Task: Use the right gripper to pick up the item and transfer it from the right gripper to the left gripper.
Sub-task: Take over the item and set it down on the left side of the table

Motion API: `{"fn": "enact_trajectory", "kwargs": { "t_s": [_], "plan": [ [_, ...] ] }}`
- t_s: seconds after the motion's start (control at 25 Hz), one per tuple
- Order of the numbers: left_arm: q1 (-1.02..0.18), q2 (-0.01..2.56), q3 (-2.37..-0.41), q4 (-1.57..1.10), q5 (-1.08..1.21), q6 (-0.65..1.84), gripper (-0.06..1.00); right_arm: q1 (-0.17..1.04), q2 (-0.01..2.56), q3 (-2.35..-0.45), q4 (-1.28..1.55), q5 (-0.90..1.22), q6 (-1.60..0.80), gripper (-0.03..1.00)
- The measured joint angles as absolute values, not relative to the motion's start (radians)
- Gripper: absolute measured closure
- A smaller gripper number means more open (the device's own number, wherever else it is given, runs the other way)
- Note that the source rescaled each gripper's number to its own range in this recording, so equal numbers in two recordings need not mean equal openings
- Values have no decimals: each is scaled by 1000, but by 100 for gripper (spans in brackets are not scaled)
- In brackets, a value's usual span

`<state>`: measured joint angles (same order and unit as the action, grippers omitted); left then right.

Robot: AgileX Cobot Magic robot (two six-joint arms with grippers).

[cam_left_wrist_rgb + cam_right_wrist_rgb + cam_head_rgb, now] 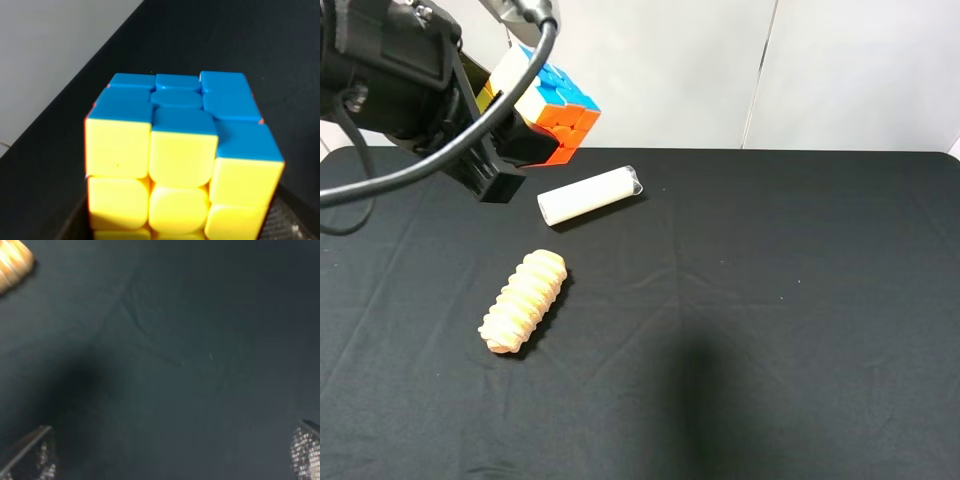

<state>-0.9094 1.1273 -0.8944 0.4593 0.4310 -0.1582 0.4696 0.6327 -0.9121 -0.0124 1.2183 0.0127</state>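
The small puzzle cube with blue, yellow, orange and white faces [555, 100] is off the table, in the air above and just to the exterior view's left of the translucent white plastic cylinder [590, 194]. It is pinched in the left gripper [520, 150], the black blocky-fingered one on the arm with the thick black cable. One finger shows under the cube on the side nearest the cylinder. The lower middle of the left wrist view is filled by the cube [180, 155], blue face up and yellow face toward the lens, so the grip looks deep and square rather than by a corner.

The right gripper [167, 455] does not appear in the exterior view. In its own wrist view the two fingertips sit far apart with only black cloth between them, so it is spread wide and holds nothing. The cylinder is not in that view, so I cannot place this gripper against it.

The ridged tan bread-like roll [525, 300] lies on the black cloth-covered table [800, 300], nearer the camera than the cylinder and apart from it.

As I judge it, the handover is at its end: the cube is with the left gripper and the right one is free. What remains calls only for a steady, firm hold, since the cube's smooth plastic could slip if the pinch eased.
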Motion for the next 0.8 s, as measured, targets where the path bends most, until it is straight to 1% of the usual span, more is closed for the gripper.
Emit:
{"fn": "enact_trajectory", "kwargs": {
  "t_s": [0.04, 0.12, 0.4, 0.64, 0.8],
  "plan": [
    [-909, 1127, -894, 460, 431, -158, 94, 470, 633, -912, -12, 1218, 13, -3],
    [-909, 1127, -894, 460, 431, -158, 94, 470, 525, -803, -45, 1218, 40, -3],
    [-909, 1127, -894, 460, 431, -158, 94, 470, 290, -625, -52, 1163, 70, -3],
    [-909, 1127, -894, 460, 431, -158, 94, 470, 134, -518, -54, 1050, 85, -3],
    [-909, 1127, -894, 460, 435, -158, 94, 470, 81, -492, -56, 1039, 85, -3]
  ]
}}
